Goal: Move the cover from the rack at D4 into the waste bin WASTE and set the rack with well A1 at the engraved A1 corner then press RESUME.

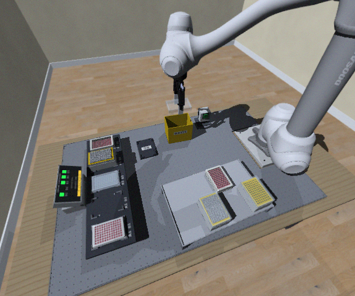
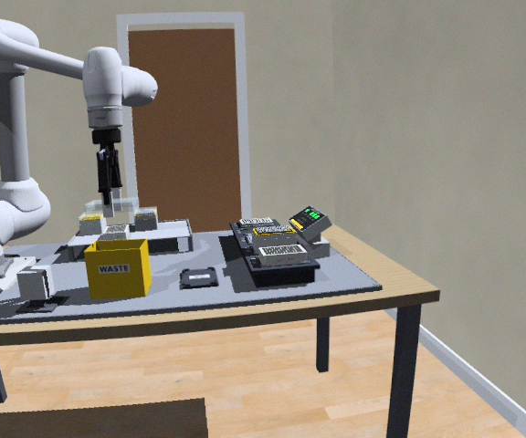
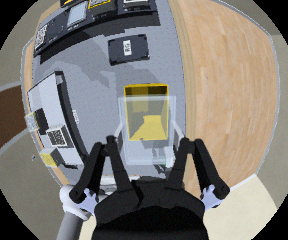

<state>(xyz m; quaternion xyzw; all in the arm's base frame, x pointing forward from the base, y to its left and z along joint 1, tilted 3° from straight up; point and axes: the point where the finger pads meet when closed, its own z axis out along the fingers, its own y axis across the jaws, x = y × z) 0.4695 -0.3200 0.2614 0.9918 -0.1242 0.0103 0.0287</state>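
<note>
My gripper [image 1: 180,106] is shut on a clear, see-through cover [image 1: 177,105] and holds it level in the air above the mouth of the yellow WASTE bin [image 1: 178,127]. In the wrist view the cover [image 3: 148,130] lies over the bin's open mouth [image 3: 146,115], between my fingers. In the exterior view the cover [image 2: 110,205] hangs a short way above the bin [image 2: 118,267]. The tip rack at D4 [image 1: 100,155], yellow-framed, sits on the dark deck with no cover on it; I cannot tell whether it sits flat.
The deck [image 1: 110,194] holds plates at D5 [image 1: 101,142], D3 [image 1: 105,180] and D1 [image 1: 108,232]. A control panel [image 1: 69,187] stands left of it. A black nest [image 1: 146,150] lies near the bin. A small key box [image 1: 202,115] stands right of the bin. A grey shelf [image 1: 216,197] carries three racks.
</note>
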